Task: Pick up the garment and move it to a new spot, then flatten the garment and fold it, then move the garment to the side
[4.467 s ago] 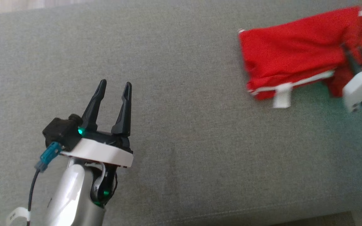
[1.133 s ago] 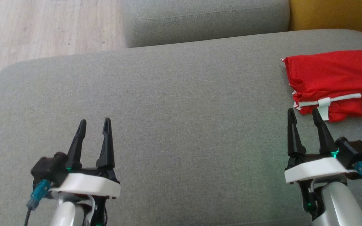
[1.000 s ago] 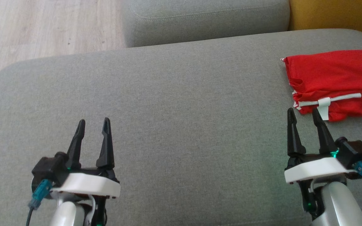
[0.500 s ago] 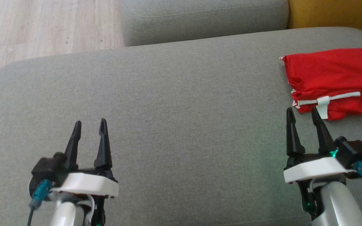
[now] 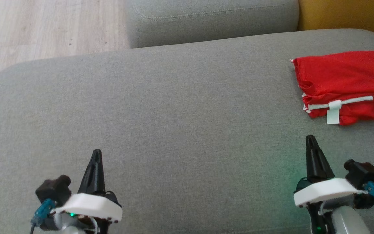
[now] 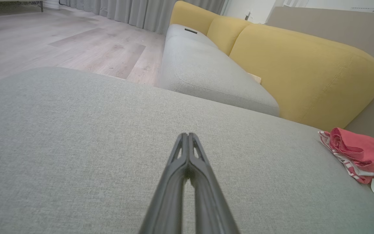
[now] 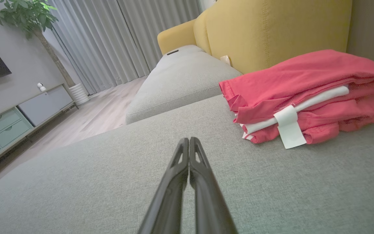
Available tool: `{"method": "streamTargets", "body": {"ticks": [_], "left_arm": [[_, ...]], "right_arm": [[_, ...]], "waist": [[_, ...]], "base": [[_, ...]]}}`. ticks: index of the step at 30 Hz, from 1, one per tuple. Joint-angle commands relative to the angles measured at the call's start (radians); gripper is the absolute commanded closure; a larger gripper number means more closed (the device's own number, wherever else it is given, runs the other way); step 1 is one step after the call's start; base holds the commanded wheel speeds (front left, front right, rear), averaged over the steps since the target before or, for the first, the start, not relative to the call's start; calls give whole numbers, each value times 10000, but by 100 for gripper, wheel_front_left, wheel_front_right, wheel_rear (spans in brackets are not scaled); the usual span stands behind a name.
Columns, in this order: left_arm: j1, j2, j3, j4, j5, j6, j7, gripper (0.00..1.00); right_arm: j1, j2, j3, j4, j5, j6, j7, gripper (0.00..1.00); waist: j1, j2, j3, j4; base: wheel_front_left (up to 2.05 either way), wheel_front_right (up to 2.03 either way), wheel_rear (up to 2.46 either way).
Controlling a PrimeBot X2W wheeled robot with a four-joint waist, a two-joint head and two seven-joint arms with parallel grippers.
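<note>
The garment [image 5: 344, 86] is red with white trim and a white tag. It lies folded at the far right of the grey cushion [image 5: 180, 113], and I also see the garment [image 7: 307, 94] in the right wrist view and the garment [image 6: 362, 156] at the right edge of the left wrist view. My left gripper [image 5: 96, 152] hovers shut and empty over the cushion's near left. My right gripper [image 5: 310, 138] is shut and empty, a short way in front of the garment, apart from it. Both pairs of fingers press together: left gripper [image 6: 187, 135], right gripper [image 7: 187, 139].
A second grey seat cushion [image 5: 209, 19] lies behind the one in front of me. Yellow backrests [image 6: 291, 65] stand at the far right. Wooden floor [image 5: 44, 29] lies beyond the cushion's left edge. A plant [image 7: 28, 19] and low cabinet [image 7: 18, 113] stand by curtains.
Both grippers have shut from open and drawn back toward me. Several seconds ago the right gripper was at the garment; now the garment lies released and folded at the right.
</note>
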Motion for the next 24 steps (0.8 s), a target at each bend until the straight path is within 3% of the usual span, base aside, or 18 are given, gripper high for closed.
{"method": "streamTargets", "body": {"ticks": [1, 24], "left_arm": [[-450, 54, 144, -308, -272, -57, 34, 100], [-649, 139, 520, -136, -2707, -352, 609, 100]], "right_arm": [[-413, -25, -59, -363, 305, -1, 52, 100], [-408, -31, -320, -539, 2745, -3, 685, 100]], "waist": [[0, 0, -2, 7], [0, 0, -37, 107]], "base": [[0, 0, 0], [0, 0, 0]]}}
